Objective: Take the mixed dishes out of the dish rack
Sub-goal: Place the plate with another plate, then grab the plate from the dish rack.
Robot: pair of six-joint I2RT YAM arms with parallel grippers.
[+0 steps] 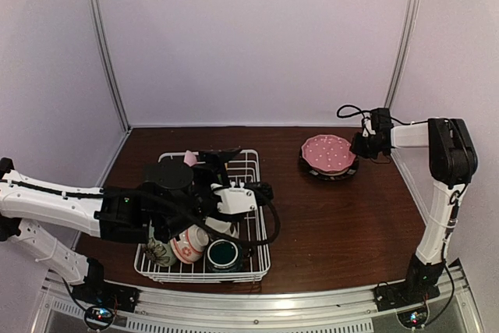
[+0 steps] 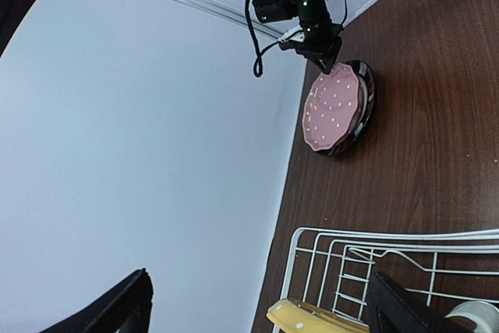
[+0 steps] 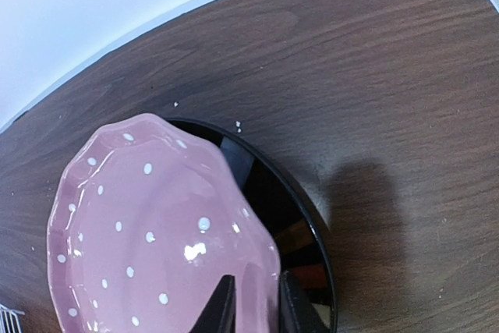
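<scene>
Right gripper (image 3: 257,295): fingers opening around the rim of the pink white-dotted ceramic plate (image 1: 327,153), which lies on a glossy black plate (image 3: 300,228) at 2 o'clock on the brown wooden table (image 1: 351,224).

Left gripper (image 2: 261,295): fingers spread wide above the white wire dish rack (image 1: 248,165) at 7 o'clock. A teal mug (image 1: 224,255) stands inside the rack.

The right hand (image 2: 327,60) meets the polka-dot plate (image 2: 334,111) (atop a black plate (image 2: 367,103)), beyond the rack (image 2: 344,282).
</scene>
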